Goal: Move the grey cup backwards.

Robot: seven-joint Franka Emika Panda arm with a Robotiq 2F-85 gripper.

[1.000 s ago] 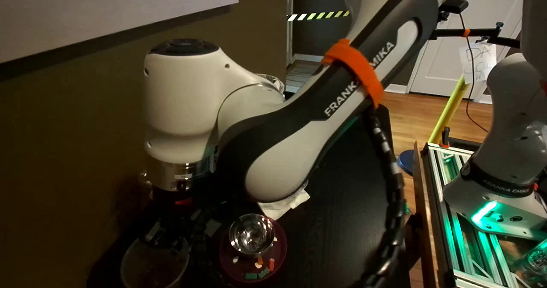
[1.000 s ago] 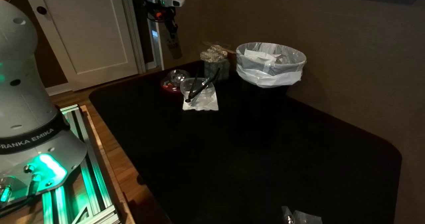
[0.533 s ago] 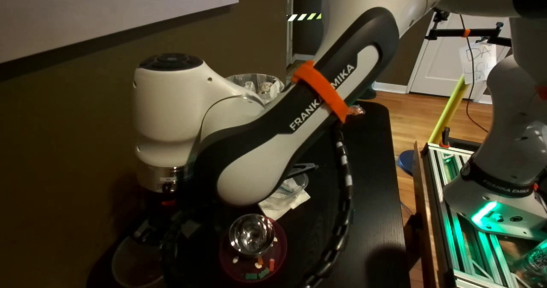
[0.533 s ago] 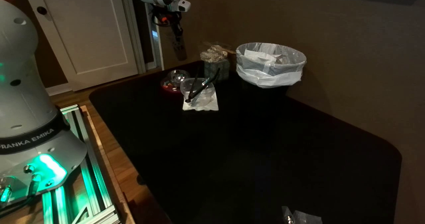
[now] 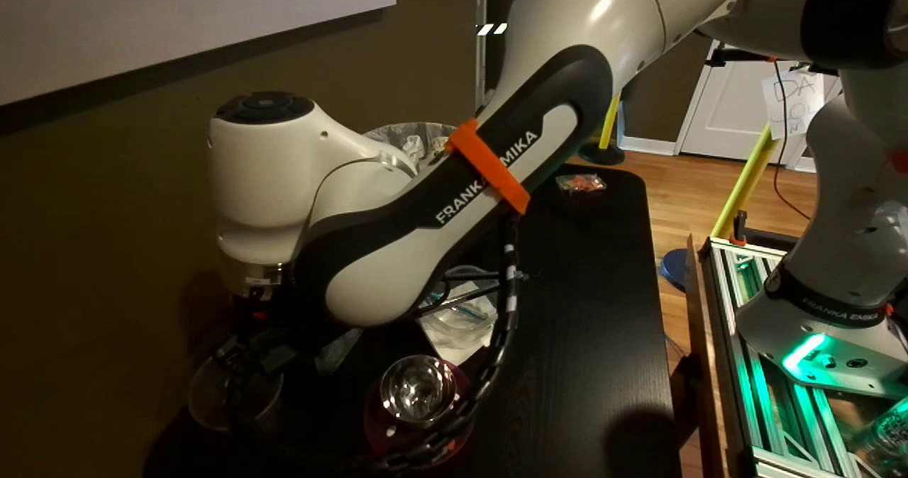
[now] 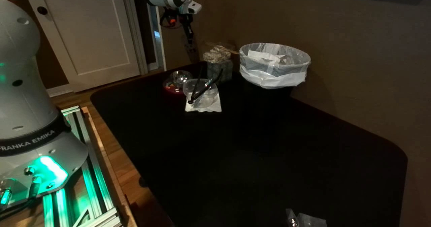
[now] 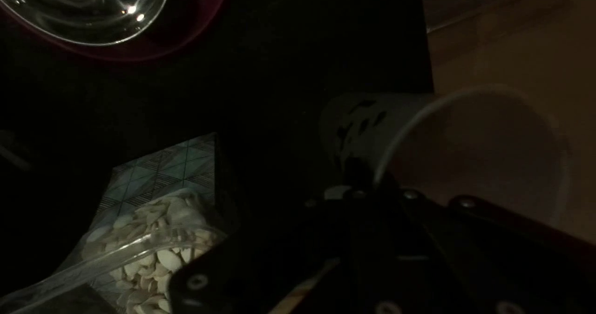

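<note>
Holding grey cup [image 7: 400, 113], jaws clamped on its wall at the rim. Versus a second ago, jaws and cup hang further right in an exterior view, closer to patterned box [image 6: 214, 68], by far end of table [image 6: 256, 153].

In the wrist view, the bowl [image 7: 88, 9] is cut off by the top and left edges; marks on the cup [image 7: 400, 118] are too dim to read, and darkness obscures much of the hand [image 7: 372, 178]. In an exterior view, the arm [image 5: 386, 244] partly hides the bin [image 5: 390, 134]; the cable [image 5: 509, 279] partly covers the plate [image 5: 410, 437].
</note>
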